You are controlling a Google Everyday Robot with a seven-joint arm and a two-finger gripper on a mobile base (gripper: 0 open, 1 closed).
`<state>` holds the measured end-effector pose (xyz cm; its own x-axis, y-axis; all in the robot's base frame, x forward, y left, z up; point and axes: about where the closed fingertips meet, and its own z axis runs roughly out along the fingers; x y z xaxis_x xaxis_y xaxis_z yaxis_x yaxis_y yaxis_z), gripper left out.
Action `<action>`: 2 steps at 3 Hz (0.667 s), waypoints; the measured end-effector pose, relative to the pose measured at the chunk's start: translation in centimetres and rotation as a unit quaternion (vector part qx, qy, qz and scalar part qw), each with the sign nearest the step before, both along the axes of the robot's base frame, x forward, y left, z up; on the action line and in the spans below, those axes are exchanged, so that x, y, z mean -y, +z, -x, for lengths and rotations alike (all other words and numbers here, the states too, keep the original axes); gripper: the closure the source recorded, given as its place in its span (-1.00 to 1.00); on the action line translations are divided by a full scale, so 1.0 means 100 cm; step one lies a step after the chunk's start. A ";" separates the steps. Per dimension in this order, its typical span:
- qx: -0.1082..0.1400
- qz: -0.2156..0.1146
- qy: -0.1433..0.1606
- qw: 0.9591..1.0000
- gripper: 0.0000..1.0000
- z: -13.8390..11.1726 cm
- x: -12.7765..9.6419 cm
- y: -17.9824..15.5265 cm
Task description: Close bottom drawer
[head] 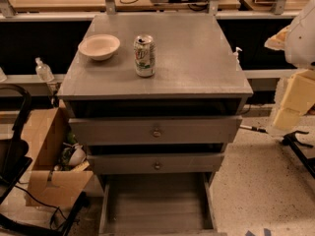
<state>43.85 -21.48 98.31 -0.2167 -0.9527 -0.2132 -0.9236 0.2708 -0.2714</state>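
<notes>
The bottom drawer (157, 203) of the grey cabinet (162, 77) is pulled far out toward me, and its grey plank floor shows. Its front panel lies at the bottom edge of the view, mostly cut off. Above it, the mid-sized drawer front (156, 164) and the widest drawer front (155, 130), each with a round knob, stand slightly out. My gripper (290, 107) hangs at the right edge under the white arm (302, 33). It is higher than the top drawer and well to the right of the cabinet, touching nothing.
A beige bowl (99, 46) and a green-and-white soda can (144, 56) stand on the cabinet top. An open cardboard box (47, 151) and a black frame (12, 146) are on the left. A black stand leg (300, 149) lies on the speckled floor at the right.
</notes>
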 end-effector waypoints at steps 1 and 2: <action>0.000 -0.004 0.000 1.000 -1.00 0.001 0.001 -0.004; -0.001 -0.043 0.004 0.999 -1.00 0.006 0.006 -0.042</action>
<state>43.26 -22.09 94.12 -0.2097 -0.9323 -0.2946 -0.9264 0.2858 -0.2451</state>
